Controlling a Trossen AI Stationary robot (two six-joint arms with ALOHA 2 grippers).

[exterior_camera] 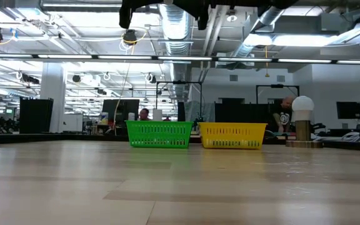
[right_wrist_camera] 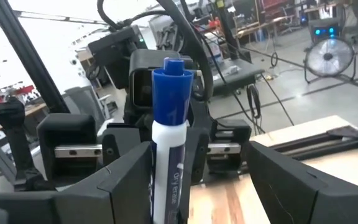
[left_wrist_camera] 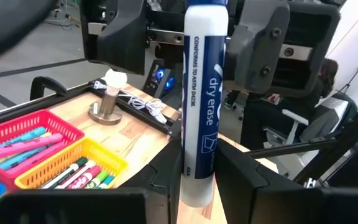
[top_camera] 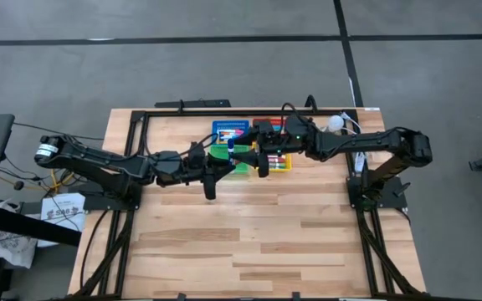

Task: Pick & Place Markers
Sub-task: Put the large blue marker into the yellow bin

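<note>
Left hand (right_wrist_camera: 166,168): clamped on blue dry-erase marker (left_wrist_camera: 199,99), upright
Right hand (left_wrist_camera: 185,37): fingers spread wide, flanking the marker's top
Yellow basket (left_wrist_camera: 114,163): below marker, holding markers

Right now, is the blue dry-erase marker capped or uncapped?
Capped: the right wrist view shows the marker with its blue cap on, gripped in the left gripper.

Green basket (exterior_camera: 159,134) and yellow basket (exterior_camera: 232,135) side by side on wooden desk (exterior_camera: 180,187); people seated beyond.
</note>
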